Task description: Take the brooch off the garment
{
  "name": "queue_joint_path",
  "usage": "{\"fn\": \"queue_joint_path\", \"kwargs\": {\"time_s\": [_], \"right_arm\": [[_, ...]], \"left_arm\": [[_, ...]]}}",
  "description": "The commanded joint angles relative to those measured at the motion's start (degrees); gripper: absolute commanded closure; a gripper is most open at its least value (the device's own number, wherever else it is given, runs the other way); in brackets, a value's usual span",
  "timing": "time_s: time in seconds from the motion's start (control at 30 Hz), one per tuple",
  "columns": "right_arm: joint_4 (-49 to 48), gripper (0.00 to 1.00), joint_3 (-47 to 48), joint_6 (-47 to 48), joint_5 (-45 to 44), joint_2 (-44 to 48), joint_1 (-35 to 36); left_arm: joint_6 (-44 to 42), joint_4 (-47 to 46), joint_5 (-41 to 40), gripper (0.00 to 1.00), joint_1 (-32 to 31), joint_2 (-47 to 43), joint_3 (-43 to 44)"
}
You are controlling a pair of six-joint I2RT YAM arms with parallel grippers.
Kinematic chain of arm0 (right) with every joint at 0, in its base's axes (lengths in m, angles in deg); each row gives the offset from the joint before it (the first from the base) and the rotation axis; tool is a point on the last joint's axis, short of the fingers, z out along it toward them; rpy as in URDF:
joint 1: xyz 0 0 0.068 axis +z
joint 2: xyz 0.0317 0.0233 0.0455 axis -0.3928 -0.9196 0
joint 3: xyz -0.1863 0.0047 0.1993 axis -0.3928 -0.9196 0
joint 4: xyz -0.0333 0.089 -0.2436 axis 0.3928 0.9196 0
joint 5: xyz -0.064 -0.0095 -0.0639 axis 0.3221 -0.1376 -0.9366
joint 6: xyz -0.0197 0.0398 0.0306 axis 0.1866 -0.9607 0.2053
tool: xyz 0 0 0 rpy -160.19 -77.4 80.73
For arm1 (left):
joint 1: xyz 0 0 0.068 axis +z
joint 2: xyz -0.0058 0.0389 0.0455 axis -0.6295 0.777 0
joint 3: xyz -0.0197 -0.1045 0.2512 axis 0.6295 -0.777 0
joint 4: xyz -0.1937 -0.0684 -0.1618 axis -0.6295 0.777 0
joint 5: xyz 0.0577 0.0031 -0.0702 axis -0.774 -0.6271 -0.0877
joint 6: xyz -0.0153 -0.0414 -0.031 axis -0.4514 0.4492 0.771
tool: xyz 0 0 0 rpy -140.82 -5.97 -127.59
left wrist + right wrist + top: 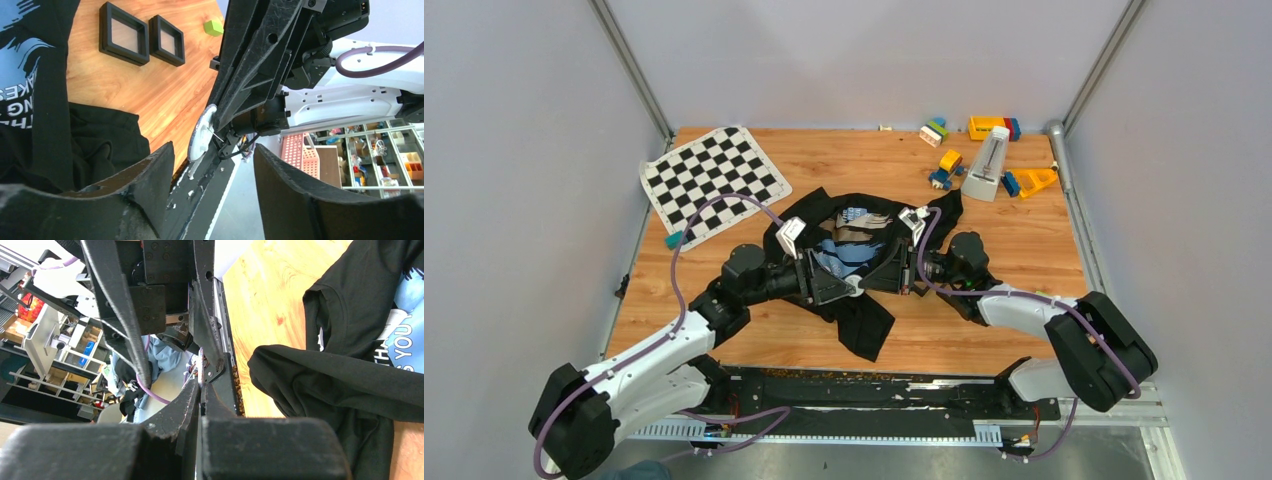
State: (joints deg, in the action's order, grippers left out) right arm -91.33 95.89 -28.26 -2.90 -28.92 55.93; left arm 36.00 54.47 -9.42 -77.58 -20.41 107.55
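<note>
**Meeting point of both arms above the garment; wrist and overhead views.**

Nearest, my left end effector (214,152) is released. Its two fingers are spread across the bottom of the left wrist frame so that they bracket the tip of my right end effector (201,390). Whether they touch it cannot be told.

My right end effector is clenched, its fingers pressed flat together on the brooch (201,134). The brooch is the pale silvery disc at the centre of the left wrist frame, with a thin pin showing at its right edge. It is held in the air between the two arms, clear of the cloth, so I judge it already off the garment. The spread left fingers look placed to receive it.

Beyond, the garment (345,385) lies rumpled on the wooden surface (984,330) and fills the right half of the right wrist frame. Its blue, white and brown printed patch (849,250) faces up at the centre of the overhead frame.

Farther off are two square black trays, the left tray (124,34) and the right tray (166,40). They sit side by side at the upper left of the left wrist frame, apart from the cloth, and are a likely resting place for the brooch.

Farthest, the chequered mat (712,180) lies at the upper left of the overhead frame, well apart from the work.
</note>
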Motion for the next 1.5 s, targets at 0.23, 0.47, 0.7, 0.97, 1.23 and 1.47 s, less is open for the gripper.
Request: {"fn": "queue_joint_path", "kwargs": {"time_s": [0.23, 0.47, 0.7, 0.97, 1.23, 1.47], "right_arm": [[-4.6, 1.0, -0.08, -0.91, 1.57, -0.9, -0.26], [-4.53, 1.0, -0.22, -0.87, 1.66, -0.8, -0.28], [-4.6, 1.0, -0.1, -0.87, 1.73, -0.82, -0.28], [-4.61, 1.0, -0.05, -0.76, 1.86, -0.91, -0.26], [-3.7, 1.0, 0.05, -0.42, 1.54, -0.87, -0.27], [-2.57, 1.0, -0.14, 0.39, 0.63, 0.29, -0.28]], "left_arm": [[0.31, -4.35, -1.61, 0.44, -0.19, 3.65, 0.96], [0.75, -5.43, -1.52, 0.59, -0.2, 4.18, 0.94], [0.71, -5.69, -1.61, 0.66, -0.19, 4.37, 0.92], [0.53, -6.11, -1.37, 0.83, -0.19, 5.3, 1.03], [-1.19, -2.4, -1.82, 0.74, -0.21, 5.77, 2.29], [1.23, -3.76, -4.81, 0.63, -0.19, 1.25, -0.32]]}}
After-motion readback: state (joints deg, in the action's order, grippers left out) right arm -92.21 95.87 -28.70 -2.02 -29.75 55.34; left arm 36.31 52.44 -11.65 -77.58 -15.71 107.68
